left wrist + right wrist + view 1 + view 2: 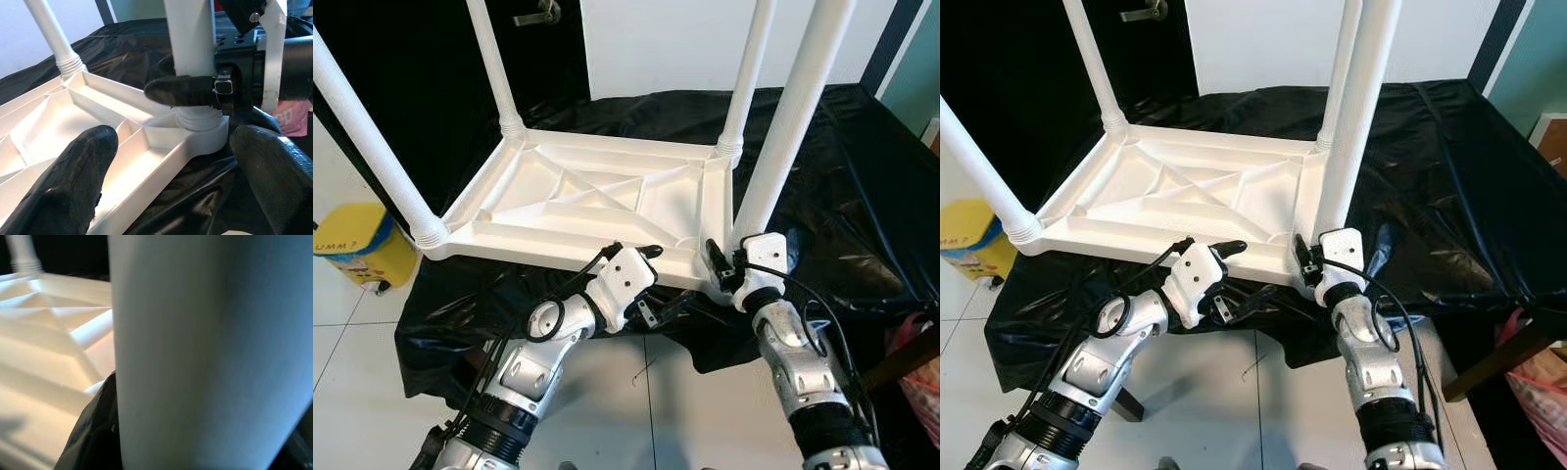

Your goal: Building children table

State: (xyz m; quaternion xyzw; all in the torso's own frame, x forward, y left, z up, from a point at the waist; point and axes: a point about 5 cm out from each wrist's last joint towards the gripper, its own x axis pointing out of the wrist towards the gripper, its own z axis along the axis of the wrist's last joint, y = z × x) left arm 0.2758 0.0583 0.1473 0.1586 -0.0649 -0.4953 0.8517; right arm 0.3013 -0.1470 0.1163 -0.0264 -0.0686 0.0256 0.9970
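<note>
Left eye view: table (pixel 597 201) upside down, legs (pixel 793 117) pointing up.

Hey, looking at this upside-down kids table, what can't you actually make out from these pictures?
- Tops of the four white legs: cut off by the upper or left edge in both eye views.
- Right tool: in the right wrist view the near leg hides how its fingers sit.
- How fully that leg is screwed into the tabletop: the joint shows only from outside.
- Yellow bin: cropped at the left edge.
</note>
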